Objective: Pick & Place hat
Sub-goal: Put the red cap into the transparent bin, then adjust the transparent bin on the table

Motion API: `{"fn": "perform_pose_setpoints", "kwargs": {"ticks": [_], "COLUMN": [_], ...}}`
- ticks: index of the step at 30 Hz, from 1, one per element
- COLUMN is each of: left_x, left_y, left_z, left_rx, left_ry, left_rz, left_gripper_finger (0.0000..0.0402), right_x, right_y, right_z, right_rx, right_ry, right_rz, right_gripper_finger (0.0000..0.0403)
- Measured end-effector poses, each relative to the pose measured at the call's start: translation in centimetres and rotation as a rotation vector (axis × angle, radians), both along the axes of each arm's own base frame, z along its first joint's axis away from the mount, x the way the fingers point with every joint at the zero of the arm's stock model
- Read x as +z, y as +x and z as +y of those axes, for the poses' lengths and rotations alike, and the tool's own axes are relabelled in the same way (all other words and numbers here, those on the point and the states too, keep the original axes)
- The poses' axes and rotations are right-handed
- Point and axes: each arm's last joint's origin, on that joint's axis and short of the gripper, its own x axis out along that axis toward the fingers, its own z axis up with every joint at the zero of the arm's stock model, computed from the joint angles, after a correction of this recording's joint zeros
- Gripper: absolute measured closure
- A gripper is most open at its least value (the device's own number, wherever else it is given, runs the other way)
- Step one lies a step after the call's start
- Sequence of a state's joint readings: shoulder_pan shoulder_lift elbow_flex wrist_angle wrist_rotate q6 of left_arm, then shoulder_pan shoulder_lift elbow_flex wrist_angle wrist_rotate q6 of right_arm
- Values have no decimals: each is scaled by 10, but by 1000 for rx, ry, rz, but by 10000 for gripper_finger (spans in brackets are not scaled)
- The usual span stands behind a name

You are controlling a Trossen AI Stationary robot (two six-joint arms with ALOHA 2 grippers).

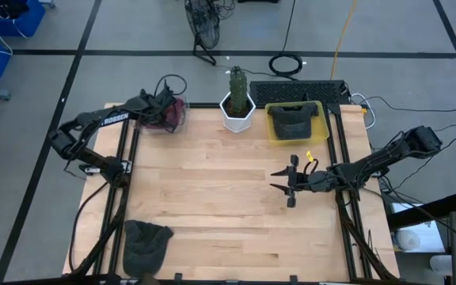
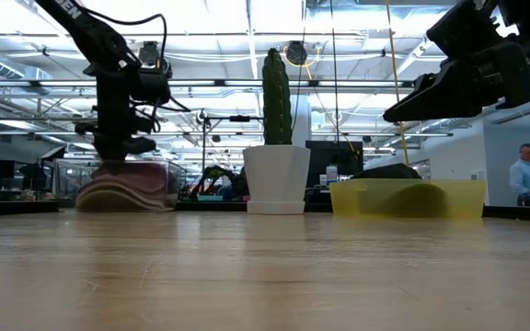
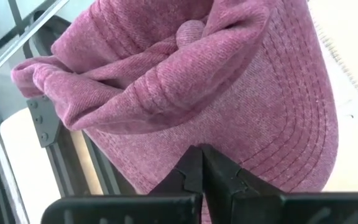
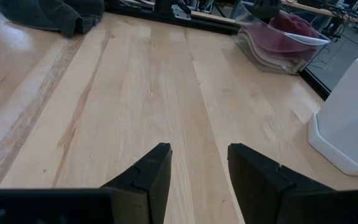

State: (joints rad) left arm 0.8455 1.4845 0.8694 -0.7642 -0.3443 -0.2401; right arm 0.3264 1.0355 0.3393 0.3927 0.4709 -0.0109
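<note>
Left gripper [image 3: 201, 171] pinched shut directly over pink hat [image 3: 229, 93], which lies in clear bin [image 1: 169, 116] beside cactus pot [image 1: 237, 113]. Right gripper [image 1: 287, 182] partly open, empty, near yellow tray [image 1: 295, 134].
</note>
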Motion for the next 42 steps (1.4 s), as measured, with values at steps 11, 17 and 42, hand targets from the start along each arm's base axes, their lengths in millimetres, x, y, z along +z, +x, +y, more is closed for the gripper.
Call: {"fn": "perform_pose_setpoints", "kwargs": {"ticks": [11, 17, 42], "left_x": [-4, -4, 92], "left_y": [1, -6, -10], "left_z": [-7, -10, -45], "left_rx": [-50, -46, -95], "left_ry": [-3, 27, 212], "left_rz": [57, 152, -131], "left_gripper_finger": [395, 387, 385], "right_x": [3, 3, 4], "right_y": [1, 1, 1], "right_z": [0, 0, 0], "right_rx": [4, 4, 9], "right_ry": [-1, -1, -12], "right_rz": [-26, -27, -38], "right_gripper_finger": [259, 259, 259]}}
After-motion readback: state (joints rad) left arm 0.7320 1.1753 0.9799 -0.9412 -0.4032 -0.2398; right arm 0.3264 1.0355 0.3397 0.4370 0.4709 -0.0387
